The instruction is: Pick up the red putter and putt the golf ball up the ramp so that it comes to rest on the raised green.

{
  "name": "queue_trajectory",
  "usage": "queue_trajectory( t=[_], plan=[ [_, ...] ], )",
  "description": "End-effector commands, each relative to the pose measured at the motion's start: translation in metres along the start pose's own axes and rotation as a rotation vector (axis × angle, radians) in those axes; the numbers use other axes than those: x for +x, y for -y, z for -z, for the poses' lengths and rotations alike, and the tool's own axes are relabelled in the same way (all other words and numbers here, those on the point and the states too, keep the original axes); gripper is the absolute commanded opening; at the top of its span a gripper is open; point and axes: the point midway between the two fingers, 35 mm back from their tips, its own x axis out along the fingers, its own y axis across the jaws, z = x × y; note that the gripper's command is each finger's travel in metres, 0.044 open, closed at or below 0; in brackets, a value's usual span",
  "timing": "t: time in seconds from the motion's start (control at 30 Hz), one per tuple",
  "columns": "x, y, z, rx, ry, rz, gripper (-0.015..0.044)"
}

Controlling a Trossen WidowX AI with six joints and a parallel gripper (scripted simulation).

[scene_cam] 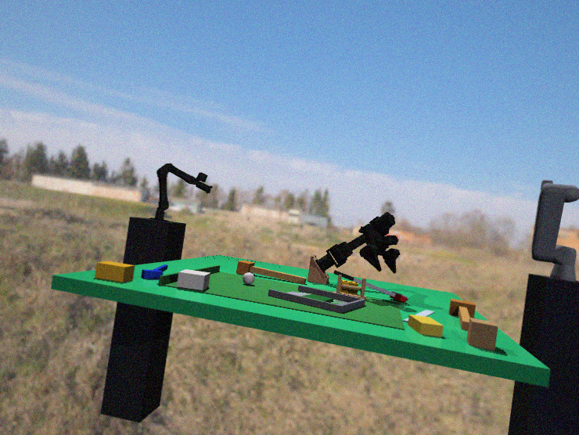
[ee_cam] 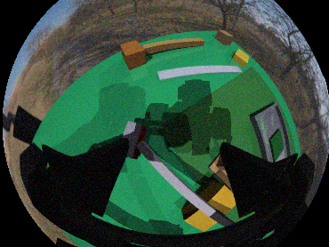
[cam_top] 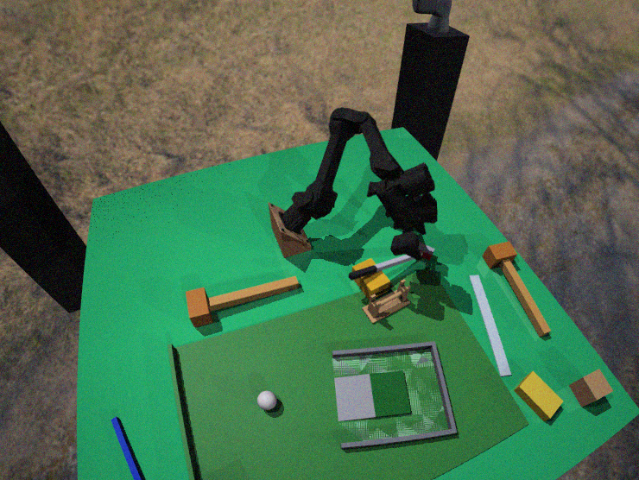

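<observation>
The red putter [cam_top: 395,262] [scene_cam: 374,287] [ee_cam: 168,174] lies with its black grip end on a yellow block [cam_top: 376,282] behind a small wooden stand [cam_top: 388,305]. Its red head [cam_top: 427,254] [scene_cam: 400,297] [ee_cam: 138,133] rests on the table. My gripper [cam_top: 413,246] [scene_cam: 383,264] [ee_cam: 175,146] is open and empty, hanging just above the shaft near the head. The white golf ball [cam_top: 267,400] [scene_cam: 248,278] sits on the dark green mat [cam_top: 258,335], left of the grey-framed area [cam_top: 382,352] holding the grey ramp [cam_top: 353,397] and the raised green [cam_top: 390,393].
Two wooden mallets [cam_top: 243,296] [cam_top: 521,288] lie left and right of the putter. A white strip [cam_top: 490,325], a yellow block [cam_top: 538,394] and a brown block [cam_top: 590,387] lie at the right. A blue stick [cam_top: 125,447] lies front left. Black pillars stand beside the table.
</observation>
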Motion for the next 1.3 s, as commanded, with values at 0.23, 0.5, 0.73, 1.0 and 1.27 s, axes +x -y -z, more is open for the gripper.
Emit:
queue_trajectory(
  t=[0.23,0.5,0.73,1.0,1.27],
  plan=[
    [0.007,0.022,0.028,-0.514,-0.453,-0.112,0.044],
    [0.0,0.015,0.036,-0.719,-0.556,-0.287,0.044],
    [-0.001,0.013,0.036,-0.763,-0.561,-0.316,0.044],
    [-0.001,0.013,0.036,-0.763,-0.561,-0.316,0.044],
    [0.006,0.013,0.042,-0.764,-0.562,-0.316,0.044]
  ],
)
